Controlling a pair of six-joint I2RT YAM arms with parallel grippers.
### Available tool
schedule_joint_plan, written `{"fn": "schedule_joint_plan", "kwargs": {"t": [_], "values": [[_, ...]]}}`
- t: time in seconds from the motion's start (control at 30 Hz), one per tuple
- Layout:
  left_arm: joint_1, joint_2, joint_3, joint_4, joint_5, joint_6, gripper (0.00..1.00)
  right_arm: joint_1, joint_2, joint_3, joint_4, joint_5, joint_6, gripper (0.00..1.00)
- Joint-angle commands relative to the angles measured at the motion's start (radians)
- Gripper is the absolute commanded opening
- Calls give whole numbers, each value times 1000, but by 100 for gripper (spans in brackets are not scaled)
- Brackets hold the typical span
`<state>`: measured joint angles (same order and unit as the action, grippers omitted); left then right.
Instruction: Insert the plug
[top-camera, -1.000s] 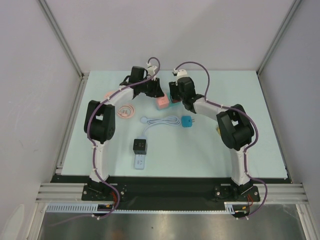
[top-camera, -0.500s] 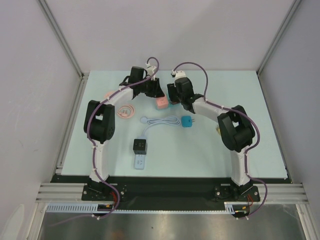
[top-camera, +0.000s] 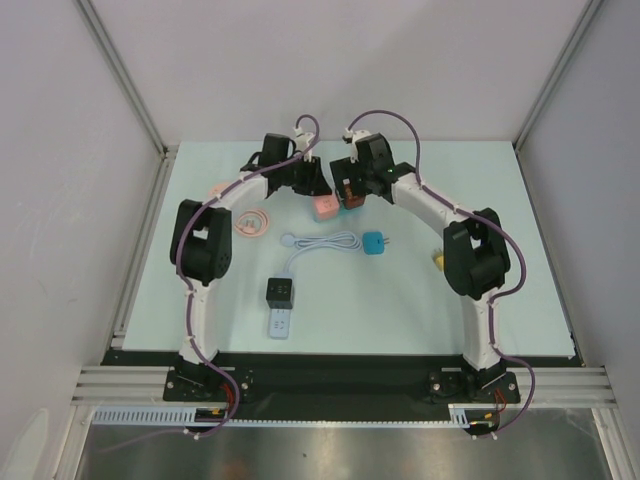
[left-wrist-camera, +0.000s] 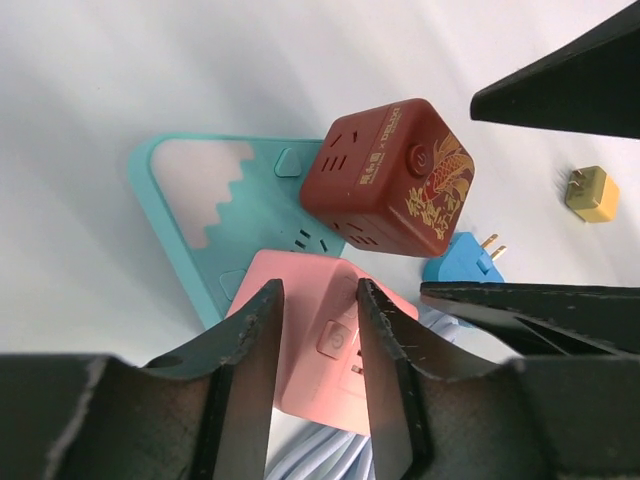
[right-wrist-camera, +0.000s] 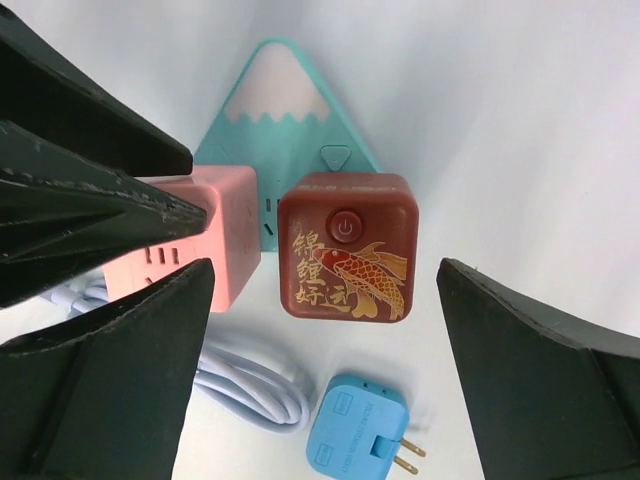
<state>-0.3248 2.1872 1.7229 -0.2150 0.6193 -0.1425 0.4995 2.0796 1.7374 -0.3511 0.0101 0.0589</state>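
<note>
Right pincer (right-wrist-camera: 325, 270) newly spread wide astride red cube (left-wrist-camera: 400, 175), left pincer (left-wrist-camera: 318, 295) part-spread above pink cube (right-wrist-camera: 215, 225), blue plug (right-wrist-camera: 355, 435) near

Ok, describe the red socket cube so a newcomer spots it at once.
At the far middle of the pale table, where the two arms meet, lies a teal mountain-shaped panel. Two cubes sit side by side at its wide end, a pink cube and the dark red cube. Only the red one bears a gold fish below a round power button.
</note>
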Motion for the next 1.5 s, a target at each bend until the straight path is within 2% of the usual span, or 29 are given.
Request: {"fn": "schedule_joint_plan", "kwargs": {"t": [0.0, 0.1, 0.17, 0.23, 0.27, 0.33, 0.67, 0.87, 1.03, 1.27, 1.4, 1.47], "values": [[-23, 52, 30, -50, 22, 1, 41, -9, -36, 45, -52, -16, -30, 99], [-22, 62, 58, -63, 17, 3, 46, -10, -62, 36, -61, -10, -31, 97], [-23, 66, 70, -66, 16, 1, 47, -6, -73, 19, -51, -10, -33, 84], [-20, 68, 78, -67, 14, 1, 47, 2, -81, 14, -46, -10, -30, 65], [-20, 69, 78, -67, 14, 1, 47, 4, -81, 13, -43, 17, -30, 47], [-20, 71, 78, -69, 14, 1, 47, 8, -76, 8, -35, 24, -22, 36], [-19, 75, 73, -75, 10, 12, 46, 4, -36, -7, -8, 47, -37, 24], [-19, 75, 70, -81, 8, 15, 45, 7, 92, 8, -71, 34, -25, 18], [-19, 66, 82, -80, 13, -2, 46, 7, 30, 16, -88, 62, -44, 18], [-3, 29, 207, -141, -21, -28, 72, 10, -114, 79, -118, 37, -47, 29], [32, 10, 323, -213, -70, -43, 77, 25, -200, 18, -117, 14, -18, 33], [53, -10, 322, -219, -91, -54, 77, 31, -259, -25, -111, 10, 4, 36]]}}
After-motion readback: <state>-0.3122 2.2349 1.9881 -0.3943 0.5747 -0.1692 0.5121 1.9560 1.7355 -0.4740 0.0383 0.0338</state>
